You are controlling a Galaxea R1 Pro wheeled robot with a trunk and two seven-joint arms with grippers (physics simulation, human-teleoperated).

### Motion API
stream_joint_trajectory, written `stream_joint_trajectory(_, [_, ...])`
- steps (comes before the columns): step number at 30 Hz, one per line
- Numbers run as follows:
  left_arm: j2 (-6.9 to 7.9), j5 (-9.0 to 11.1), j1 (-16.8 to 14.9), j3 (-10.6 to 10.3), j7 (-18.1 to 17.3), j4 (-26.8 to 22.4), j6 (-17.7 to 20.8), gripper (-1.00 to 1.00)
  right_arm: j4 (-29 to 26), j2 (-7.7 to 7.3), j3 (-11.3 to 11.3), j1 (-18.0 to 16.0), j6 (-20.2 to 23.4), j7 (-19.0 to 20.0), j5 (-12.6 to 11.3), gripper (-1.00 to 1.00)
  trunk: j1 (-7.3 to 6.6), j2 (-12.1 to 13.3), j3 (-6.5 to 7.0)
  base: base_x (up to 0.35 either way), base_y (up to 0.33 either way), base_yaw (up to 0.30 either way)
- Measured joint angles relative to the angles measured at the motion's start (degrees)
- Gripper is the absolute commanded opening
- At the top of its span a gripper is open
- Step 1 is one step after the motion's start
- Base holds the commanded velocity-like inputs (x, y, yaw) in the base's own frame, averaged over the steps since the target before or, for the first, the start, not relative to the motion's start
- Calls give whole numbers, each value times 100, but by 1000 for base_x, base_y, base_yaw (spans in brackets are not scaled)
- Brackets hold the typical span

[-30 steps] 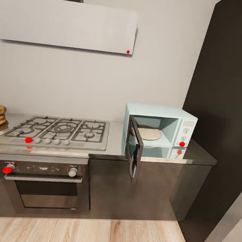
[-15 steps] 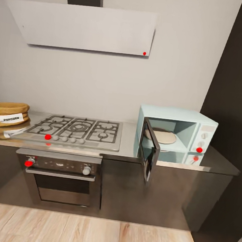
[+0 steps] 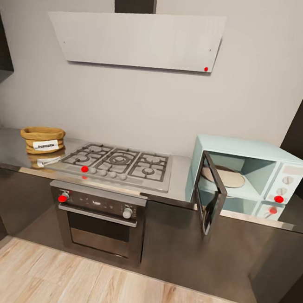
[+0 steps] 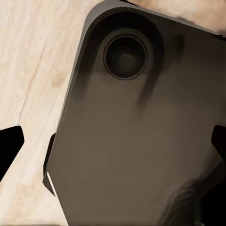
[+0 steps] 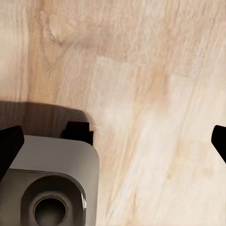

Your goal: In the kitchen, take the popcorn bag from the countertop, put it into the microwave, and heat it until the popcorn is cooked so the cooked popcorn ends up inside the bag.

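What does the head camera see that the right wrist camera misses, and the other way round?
The head view has the whole kitchen wall: the popcorn bag on the countertop, the gas hob and the microwave with its door swung open. The right wrist view has the spread dark fingertips of the right gripper above a grey part of the robot's base. Both show the pale wooden floor.
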Motion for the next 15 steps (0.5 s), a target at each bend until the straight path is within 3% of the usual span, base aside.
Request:
stream_joint_trajectory(3, [0, 17, 0, 0, 0, 0, 0, 100, -1, 2, 0, 68, 0, -4, 43, 100, 0, 0, 8, 0, 0, 276])
stream_joint_trajectory(6, [-1, 20, 0, 0, 0, 0, 0, 100, -1, 8, 1, 90, -1, -10, 469, 100, 0, 0, 17, 0, 0, 276])
stream_joint_trajectory(8, [-1, 20, 0, 0, 0, 0, 0, 100, -1, 9, 0, 122, -1, -14, 606, 100, 0, 0, 22, 0, 0, 276])
stream_joint_trajectory(15, [-3, 20, 0, 0, 0, 0, 0, 100, -1, 9, 0, 137, 0, -16, 656, 100, 0, 0, 42, 0, 0, 276])
